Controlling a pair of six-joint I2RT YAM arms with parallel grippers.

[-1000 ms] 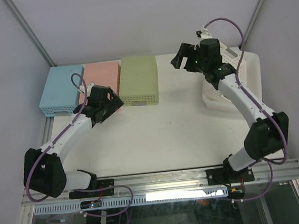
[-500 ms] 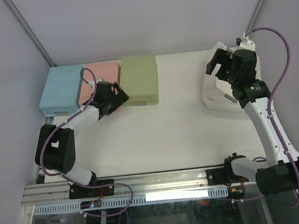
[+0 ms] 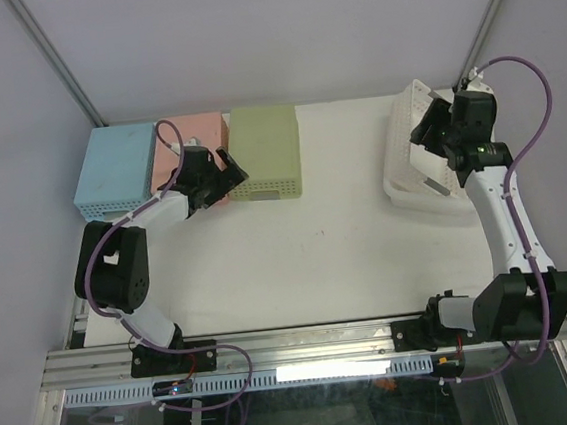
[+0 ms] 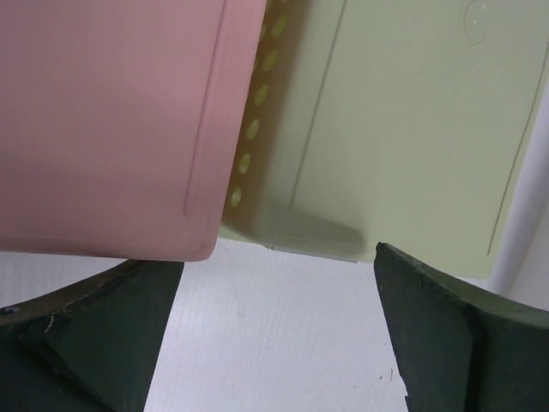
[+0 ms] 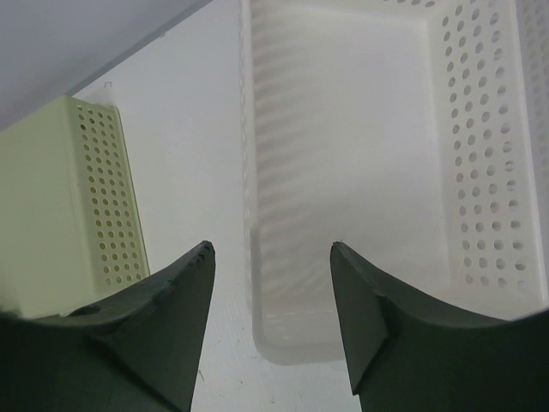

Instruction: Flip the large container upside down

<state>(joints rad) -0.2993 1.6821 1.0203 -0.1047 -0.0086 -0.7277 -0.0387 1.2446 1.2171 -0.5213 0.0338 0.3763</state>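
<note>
The large container (image 3: pixel 405 152) is a white perforated basket at the table's right side, standing open side up and empty inside (image 5: pixel 480 154). My right gripper (image 3: pixel 434 130) hangs over its left long wall. In the right wrist view this gripper (image 5: pixel 271 246) is open, one finger outside the wall and one over the basket's inside, with a gap on both sides of the rim. My left gripper (image 3: pixel 221 173) is far off at the back left. It is open (image 4: pixel 279 257) over bare table, with nothing between its fingers.
Three smaller perforated containers lie bottom up in a row at the back left: blue (image 3: pixel 114 169), pink (image 3: pixel 201 135) and green (image 3: pixel 266 151). The left gripper sits just in front of the pink (image 4: pixel 111 120) and green (image 4: pixel 403 129) ones. The table's back edge runs close behind the white basket.
The right arm swung right onto the white basket's left wall, and its jaws narrowed. The left gripper moved back toward the pink and green containers.
</note>
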